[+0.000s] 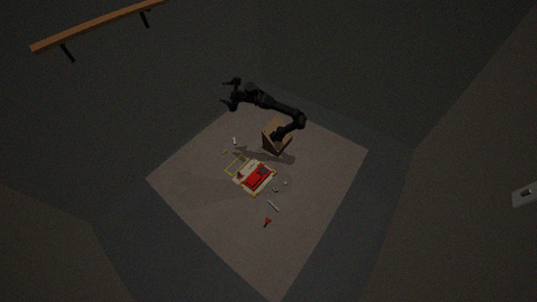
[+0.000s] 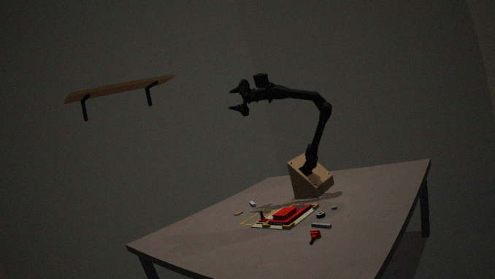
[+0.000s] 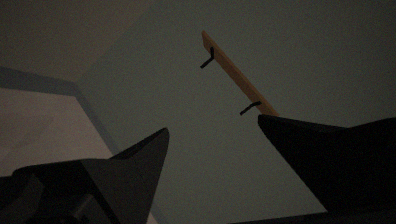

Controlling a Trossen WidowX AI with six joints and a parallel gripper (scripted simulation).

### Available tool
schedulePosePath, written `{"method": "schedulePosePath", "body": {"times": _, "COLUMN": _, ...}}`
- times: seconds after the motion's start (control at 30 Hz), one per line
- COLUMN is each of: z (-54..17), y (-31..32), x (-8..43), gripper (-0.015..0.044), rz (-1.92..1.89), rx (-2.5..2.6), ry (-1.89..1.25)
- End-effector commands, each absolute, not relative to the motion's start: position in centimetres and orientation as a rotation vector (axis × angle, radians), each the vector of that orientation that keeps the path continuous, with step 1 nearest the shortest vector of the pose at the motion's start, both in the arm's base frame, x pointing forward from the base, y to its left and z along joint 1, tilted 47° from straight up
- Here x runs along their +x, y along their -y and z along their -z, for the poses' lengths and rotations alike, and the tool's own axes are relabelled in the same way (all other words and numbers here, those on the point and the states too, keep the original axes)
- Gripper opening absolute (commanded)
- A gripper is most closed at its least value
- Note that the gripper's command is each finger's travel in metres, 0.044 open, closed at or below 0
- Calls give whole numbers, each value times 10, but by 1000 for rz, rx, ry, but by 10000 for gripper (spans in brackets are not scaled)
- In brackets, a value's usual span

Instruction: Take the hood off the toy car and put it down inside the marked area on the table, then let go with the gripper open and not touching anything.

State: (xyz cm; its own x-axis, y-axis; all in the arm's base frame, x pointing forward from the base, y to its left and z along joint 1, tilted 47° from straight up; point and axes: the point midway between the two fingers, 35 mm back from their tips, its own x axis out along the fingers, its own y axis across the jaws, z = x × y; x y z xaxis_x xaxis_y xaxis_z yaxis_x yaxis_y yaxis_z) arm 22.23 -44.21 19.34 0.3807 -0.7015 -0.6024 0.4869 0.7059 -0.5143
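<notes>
The toy car point(image 1: 253, 181) point(image 2: 285, 213) is red and sits on a cream board point(image 1: 245, 167) point(image 2: 276, 227) with yellow corners. A raised red block is at one end of it and a dark patch at the other; which part is the hood I cannot tell for sure. The marked area point(image 1: 229, 172) point(image 2: 251, 217) is a thin yellow outline beside the board, with nothing seen inside. My gripper point(image 1: 222, 92) point(image 2: 229, 100) point(image 3: 212, 125) is open and empty, high above the table and far from the car. The wrist view shows neither car nor outline.
A red piece with a dark handle point(image 1: 266, 220) point(image 2: 315, 234), a grey bar point(image 1: 273, 206) point(image 2: 321, 226) and a dark ring point(image 2: 320, 215) lie near the board. A similar red piece point(image 1: 240, 176) point(image 2: 262, 219) stands on it. A wooden shelf point(image 1: 99, 23) point(image 2: 120, 88) point(image 3: 235, 75) is on the wall.
</notes>
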Motion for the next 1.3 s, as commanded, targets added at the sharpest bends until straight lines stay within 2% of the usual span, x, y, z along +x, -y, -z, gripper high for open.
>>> {"method": "schedulePosePath", "body": {"times": 0.0, "z": -168, "y": 414, "x": 256, "gripper": 440, "rz": 635, "rx": -199, "ry": -909}}
{"method": "schedulePosePath", "body": {"times": 0.33, "z": -119, "y": 325, "x": 325, "gripper": 440, "rz": 303, "rx": -33, "ry": -949}}
{"method": "schedulePosePath", "body": {"times": 0.63, "z": -85, "y": 229, "x": 363, "gripper": 440, "rz": 20, "rx": 124, "ry": -1024}}
{"method": "schedulePosePath", "body": {"times": 0.97, "z": -61, "y": 111, "x": 375, "gripper": 440, "rz": -271, "rx": 292, "ry": -1159}}
{"method": "schedulePosePath", "body": {"times": 1.27, "z": -52, "y": 7, "x": 360, "gripper": 440, "rz": -503, "rx": 503, "ry": -1339}}
